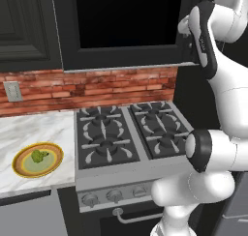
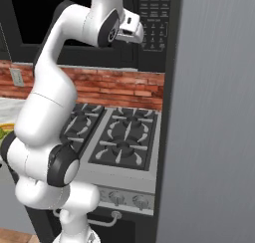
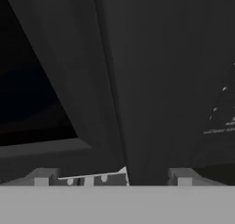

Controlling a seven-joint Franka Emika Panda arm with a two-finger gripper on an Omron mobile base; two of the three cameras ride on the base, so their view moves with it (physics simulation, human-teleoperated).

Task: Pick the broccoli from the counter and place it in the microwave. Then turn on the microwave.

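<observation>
With the fingers (image 3: 112,176) spread and empty astride the microwave (image 1: 126,27) door's edge, close squarely and pull steadily, since the broccoli (image 1: 39,156) waits far below them on a plate (image 1: 24,172) on the bench (image 1: 34,128).

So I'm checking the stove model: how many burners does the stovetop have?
4, in a square on the black stovetop: back left, back right, front left, front right. None seem hidden.

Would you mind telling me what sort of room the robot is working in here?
A home kitchen, most likely: a black gas stovetop with burner knobs, a microwave mounted above it against a red brick backsplash, and a marble counter holding a plate with broccoli.
</observation>
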